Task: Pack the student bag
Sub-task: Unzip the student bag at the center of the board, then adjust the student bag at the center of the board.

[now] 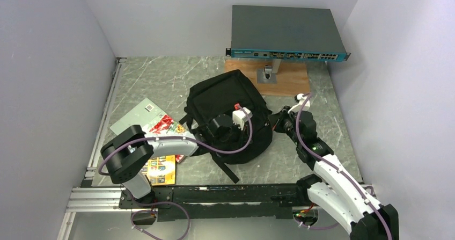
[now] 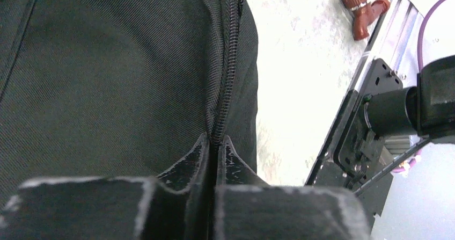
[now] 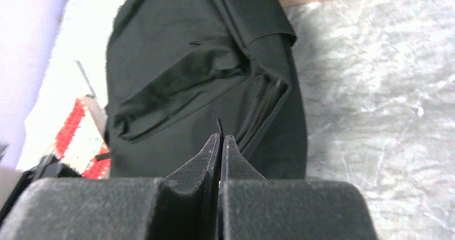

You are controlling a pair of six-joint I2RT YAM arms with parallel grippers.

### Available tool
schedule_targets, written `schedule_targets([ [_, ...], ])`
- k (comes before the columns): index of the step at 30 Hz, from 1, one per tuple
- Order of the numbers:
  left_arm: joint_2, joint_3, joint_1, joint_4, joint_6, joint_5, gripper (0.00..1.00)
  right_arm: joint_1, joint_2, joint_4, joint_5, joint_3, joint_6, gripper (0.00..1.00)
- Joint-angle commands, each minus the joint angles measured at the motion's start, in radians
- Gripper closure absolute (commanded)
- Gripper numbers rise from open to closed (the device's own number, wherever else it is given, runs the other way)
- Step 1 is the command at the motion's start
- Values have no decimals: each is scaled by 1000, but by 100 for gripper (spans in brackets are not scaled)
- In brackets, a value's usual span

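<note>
The student bag (image 1: 228, 97) is a black fabric backpack lying in the middle of the table, its straps trailing toward the near edge. My left gripper (image 1: 229, 137) presses down on its near part. In the left wrist view the bag (image 2: 107, 79) fills the left and middle of the frame, and the left gripper (image 2: 215, 140) is shut on its zipper seam (image 2: 228, 63), which runs straight up from between the tips. My right gripper (image 1: 278, 123) sits at the bag's right edge. In the right wrist view the right gripper (image 3: 221, 137) is shut, with a thin black tab (image 3: 218, 124) of the bag (image 3: 177, 52) pinched between its tips.
A grey rack-mount box with a teal front (image 1: 287, 30) stands on a post over a wooden board (image 1: 290, 79) at the back. Colourful books (image 1: 155, 124) lie left of the bag. A metal rail (image 1: 214, 194) runs along the near edge, with a red-brown fitting (image 2: 360, 12) near it.
</note>
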Motion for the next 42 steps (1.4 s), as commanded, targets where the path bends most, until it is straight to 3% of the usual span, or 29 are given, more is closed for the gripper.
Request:
schedule_targets([
  [1, -78, -109, -16, 21, 17, 35, 100, -18, 82, 10, 158, 107, 0, 100],
  [9, -164, -241, -106, 43, 23, 47, 100, -81, 375, 273, 323, 196, -128, 100],
  [14, -127, -225, -127, 39, 21, 82, 100, -93, 494, 396, 334, 222, -185, 100],
  [18, -90, -187, -127, 12, 27, 119, 100, -92, 510, 299, 347, 257, -214, 100],
  [19, -83, -168, -126, -14, 27, 125, 97, -92, 504, 236, 339, 277, -216, 100],
  [21, -81, -145, -122, -41, 21, 148, 79, -84, 463, 77, 303, 315, -219, 97],
  [22, -88, -149, -116, -30, 14, 164, 65, -77, 438, 21, 291, 312, -223, 80],
  [23, -100, -159, -109, -13, -1, 175, 51, -69, 405, -52, 275, 302, -233, 69],
  [26, -147, -182, -64, 23, -35, 217, 37, -56, 296, -176, 204, 271, -267, 51],
  [28, -186, -190, -21, 28, -58, 249, 21, -47, 215, -221, 136, 248, -290, 44],
  [32, -298, -234, 82, -1, -132, 241, 16, 15, 135, -185, -150, 220, -355, 37],
  [36, -450, -299, 188, -179, -290, 96, 15, 219, 226, -134, -135, 234, -349, 36],
  [39, -518, -342, 241, -367, -445, -34, 14, 265, 293, -72, -149, 215, -252, 34],
  [42, -519, -385, 275, -364, -500, -15, 14, 266, 315, -49, -116, 165, -144, 35],
])
